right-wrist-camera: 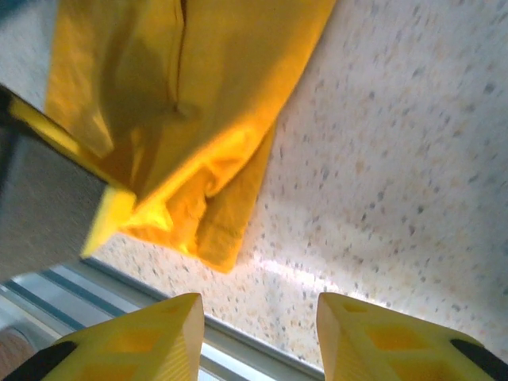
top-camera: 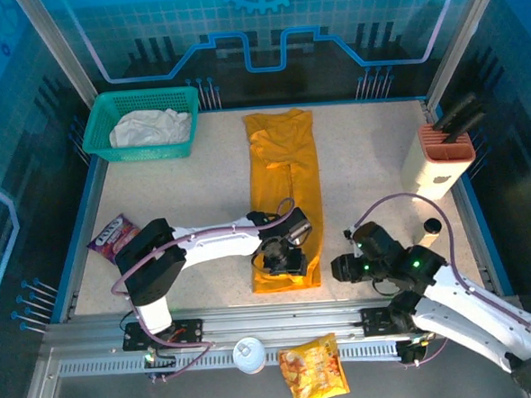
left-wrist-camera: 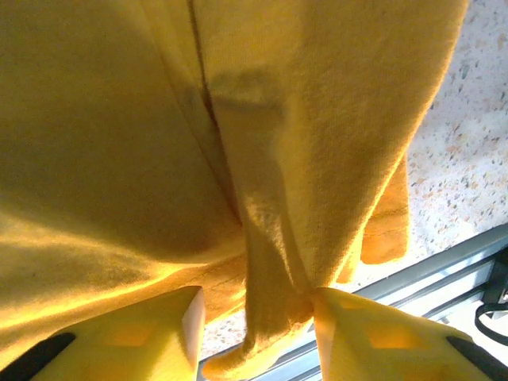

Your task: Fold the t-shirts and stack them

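**A:** The mustard t-shirt (top-camera: 284, 175) lies mid-table as a long strip. The left gripper (left-wrist-camera: 255, 305) sits at its near end, jaws half apart with a ridge of hem between them and a gap showing on one side.

**B:** That looks loose to me. Lift now and I reckon the hem slips out, or one layer comes up alone and skews the fold.

**A:** The right gripper (right-wrist-camera: 258, 305) hovers over bare table (right-wrist-camera: 397, 159) just beside the shirt's near corner, jaws apart, nothing in them.

**B:** And it's close to the rail (top-camera: 345, 316). The off-white t-shirt (top-camera: 151, 129) lies crumpled in the teal basket (top-camera: 99, 128), far left. The snack packet (top-camera: 312, 369) is beyond the rail, blocking nothing.
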Robot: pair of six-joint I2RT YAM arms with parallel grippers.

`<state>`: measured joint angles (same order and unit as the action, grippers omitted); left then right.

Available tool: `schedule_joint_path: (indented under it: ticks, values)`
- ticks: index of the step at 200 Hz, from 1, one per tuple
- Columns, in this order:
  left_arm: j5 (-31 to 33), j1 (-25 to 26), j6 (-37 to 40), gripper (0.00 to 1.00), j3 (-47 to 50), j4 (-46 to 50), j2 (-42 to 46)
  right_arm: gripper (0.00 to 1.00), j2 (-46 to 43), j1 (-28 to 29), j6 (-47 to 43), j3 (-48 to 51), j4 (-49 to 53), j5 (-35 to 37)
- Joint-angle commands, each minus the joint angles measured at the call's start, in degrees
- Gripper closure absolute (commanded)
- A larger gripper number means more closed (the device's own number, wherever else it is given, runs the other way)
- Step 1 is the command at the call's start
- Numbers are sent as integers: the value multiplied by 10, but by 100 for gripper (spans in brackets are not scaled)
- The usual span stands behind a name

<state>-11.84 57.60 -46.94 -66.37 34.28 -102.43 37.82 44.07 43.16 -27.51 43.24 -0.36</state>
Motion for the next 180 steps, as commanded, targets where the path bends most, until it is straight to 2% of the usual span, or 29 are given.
schedule_joint_path:
  ticks: [1, 48, 79, 180]
  values:
    - [9, 5, -16, 66, 11, -9, -6, 58, 39, 55, 56, 12, -15, 29]
    - [14, 8, -29, 90, 23, -30, 1, 60, 158, 127, 77, 4, -113, 49]
    - [16, 11, -32, 99, 27, -37, 3, 61, 216, 150, 76, -27, -134, 67]
    - [20, 11, -38, 100, 47, -49, 13, 65, 311, 168, 83, -59, -152, 93]
